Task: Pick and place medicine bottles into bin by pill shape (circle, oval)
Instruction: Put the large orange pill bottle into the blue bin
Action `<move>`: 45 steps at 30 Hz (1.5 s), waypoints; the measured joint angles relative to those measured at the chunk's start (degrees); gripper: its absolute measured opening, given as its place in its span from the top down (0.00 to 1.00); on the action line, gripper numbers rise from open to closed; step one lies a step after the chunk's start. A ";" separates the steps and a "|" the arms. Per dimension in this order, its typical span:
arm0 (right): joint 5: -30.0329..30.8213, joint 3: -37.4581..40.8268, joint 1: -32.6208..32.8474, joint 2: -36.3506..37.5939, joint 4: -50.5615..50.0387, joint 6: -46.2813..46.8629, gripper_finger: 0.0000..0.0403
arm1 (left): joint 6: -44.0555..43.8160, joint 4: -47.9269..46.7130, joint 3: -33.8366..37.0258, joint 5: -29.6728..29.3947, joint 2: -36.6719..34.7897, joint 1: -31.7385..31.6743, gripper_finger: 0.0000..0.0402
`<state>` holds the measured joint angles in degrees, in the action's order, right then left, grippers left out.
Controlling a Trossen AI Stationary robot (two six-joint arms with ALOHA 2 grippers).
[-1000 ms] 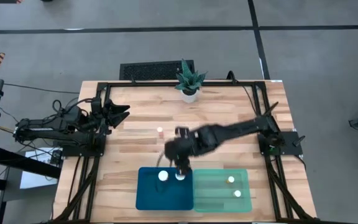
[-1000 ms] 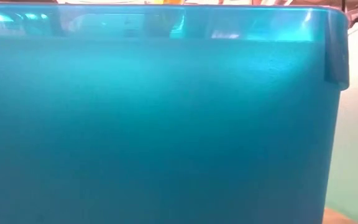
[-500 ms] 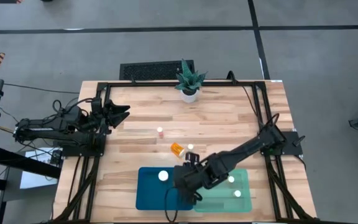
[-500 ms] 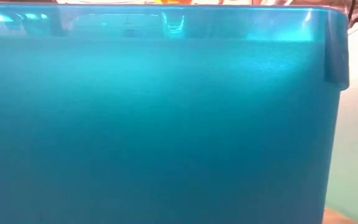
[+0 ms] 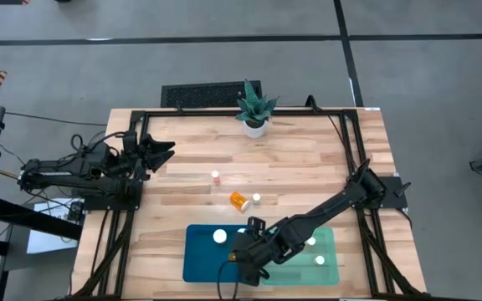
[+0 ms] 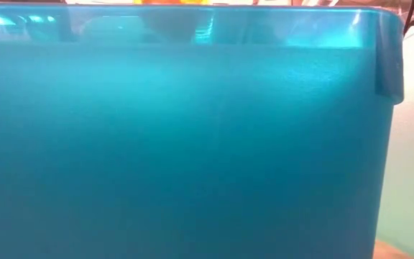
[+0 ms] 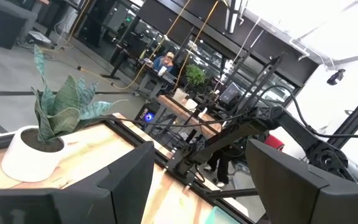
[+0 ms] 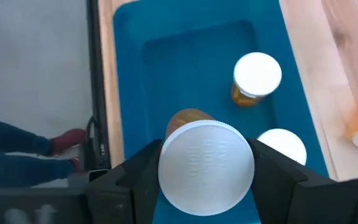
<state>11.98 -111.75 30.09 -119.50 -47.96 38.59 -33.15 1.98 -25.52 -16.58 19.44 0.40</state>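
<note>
Blue tray sits at the near edge of the table, touching the mint tray on its right side. Right gripper is low over the blue tray, near the edge it shares with the mint one, fingers closed partway around a bottle: the wrist view shows the white cap wedged between both fingers, amber body below it, blue tray floor underneath.

Two more capped bottles stand upright in the blue tray beyond the held one, one at, the other partly hidden behind a finger. From above, only one of them shows clearly. Mint tray holds two bottles and.

On bare wood behind the trays: an orange bottle lying on its side, a small upright one just beside it, and another small one farther back.

Left gripper is parked at the left side of the table, fingers spread wide, holding nothing, aimed toward the potted plant.

Low view is filled by the blue tray wall.
</note>
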 joint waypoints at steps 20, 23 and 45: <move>-5.64 0.05 -3.73 -8.33 3.20 -6.06 0.46 | -0.33 0.13 0.00 0.37 -0.02 0.00 0.38; -6.01 0.24 -4.07 -9.25 3.09 -7.24 0.46 | -0.33 0.15 0.00 0.38 0.07 0.00 0.38; -5.96 0.08 -4.76 -10.26 2.24 -11.31 0.46 | -0.48 0.04 0.00 0.37 0.02 0.00 0.38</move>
<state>6.02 -111.68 25.32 -129.75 -45.72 27.28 -33.63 2.02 -25.52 -16.21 19.46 0.40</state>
